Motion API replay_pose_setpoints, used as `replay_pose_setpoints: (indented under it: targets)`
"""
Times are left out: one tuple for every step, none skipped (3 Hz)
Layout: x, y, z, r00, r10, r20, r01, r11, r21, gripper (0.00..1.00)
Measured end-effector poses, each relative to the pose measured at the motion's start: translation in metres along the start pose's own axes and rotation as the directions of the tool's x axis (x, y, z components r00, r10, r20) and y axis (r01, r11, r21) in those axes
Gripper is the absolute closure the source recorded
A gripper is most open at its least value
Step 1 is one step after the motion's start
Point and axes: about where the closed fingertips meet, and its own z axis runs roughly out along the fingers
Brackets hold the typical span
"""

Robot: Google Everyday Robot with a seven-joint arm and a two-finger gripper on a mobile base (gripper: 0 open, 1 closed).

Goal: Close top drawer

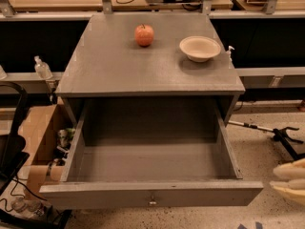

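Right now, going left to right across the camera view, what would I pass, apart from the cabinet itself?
Clear bottle → apple → bowl → pincer, low at the right edge, beside the open top drawer.

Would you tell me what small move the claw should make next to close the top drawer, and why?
Probably swing the pale claw, low at the right edge, leftward toward the front of the wide grey wooden drawer, which stands pulled out.
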Motion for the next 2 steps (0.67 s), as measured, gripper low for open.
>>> replay_pose_setpoints:
  targets:
    - [-0.0035, -0.0026, 0.0021, 0.998, -0.019, -0.052, 0.019, 0.9998, -0.002, 0.89]
    - [0.0026, -0.0039, 0.0027, 0.996, -0.025, -0.085, 0.025, 0.9997, 0.0, 1.0]
